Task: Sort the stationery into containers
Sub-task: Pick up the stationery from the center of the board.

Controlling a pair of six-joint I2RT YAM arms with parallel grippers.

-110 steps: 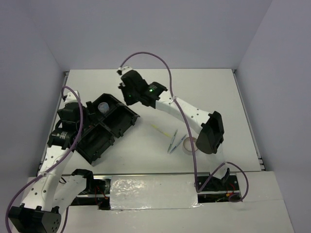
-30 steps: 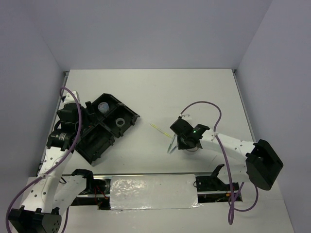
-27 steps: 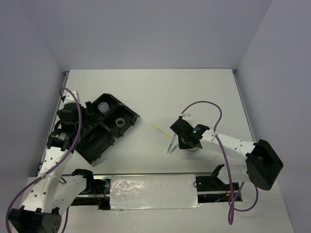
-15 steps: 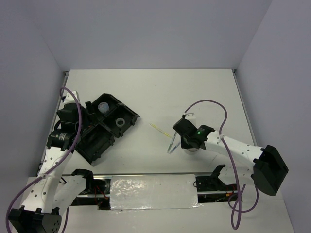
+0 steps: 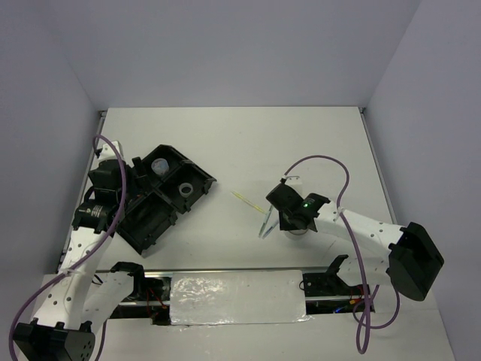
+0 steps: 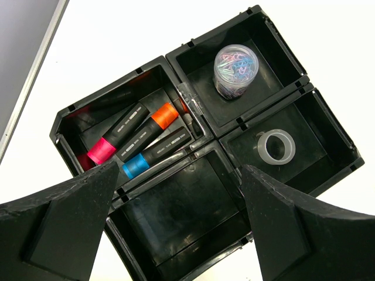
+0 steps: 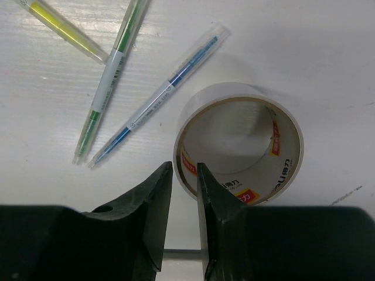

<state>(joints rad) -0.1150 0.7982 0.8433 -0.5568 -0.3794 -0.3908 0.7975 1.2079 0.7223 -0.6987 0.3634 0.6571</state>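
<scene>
The right gripper (image 7: 184,170) sits at the tape's (image 7: 234,92) near-left rim. Its right finger covers a bit of that rim, so I can't judge whether they touch. Ahead and to its left, the yellow pen (image 7: 61,29) and green pen (image 7: 111,76) run off the top edge. Seen from above, that gripper hides most of the tape. Under the left gripper (image 6: 180,170), both blurred fingers (image 6: 64,228) cover the tray's (image 6: 202,143) near corners. Something dark behind the highlighters (image 6: 143,137) is unreadable.
</scene>
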